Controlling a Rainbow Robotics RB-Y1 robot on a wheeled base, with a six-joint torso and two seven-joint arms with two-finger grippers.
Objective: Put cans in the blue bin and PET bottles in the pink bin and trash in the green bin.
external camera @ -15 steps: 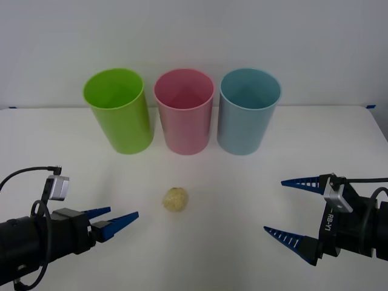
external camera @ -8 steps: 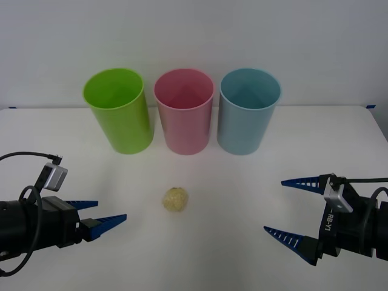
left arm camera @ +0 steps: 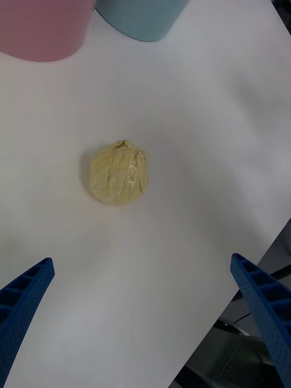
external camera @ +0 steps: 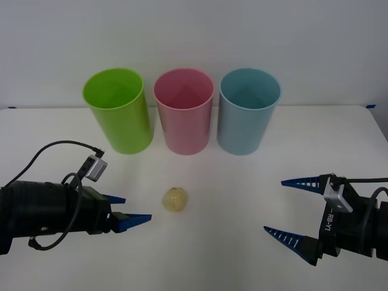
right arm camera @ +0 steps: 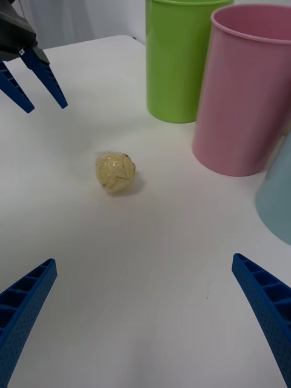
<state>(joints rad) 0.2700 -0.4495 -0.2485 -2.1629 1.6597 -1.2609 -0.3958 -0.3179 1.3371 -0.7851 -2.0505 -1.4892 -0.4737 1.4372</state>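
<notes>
- Since a moment ago, the left hand [external camera: 128,209] is brought nearer the trash [external camera: 175,199], fingers spread and empty, for a grasp.
- Right hand [external camera: 290,210] is parked open, empty.

Three bins stand in a row on the one white table [external camera: 242,182]: one green bin [external camera: 117,109], one pink bin [external camera: 183,110] and one blue bin [external camera: 247,110]. One piece of trash [external camera: 175,199] lies before them. There are two grippers, a left gripper [external camera: 127,211] and a right gripper [external camera: 284,209], each with two blue fingers spread apart.
</notes>
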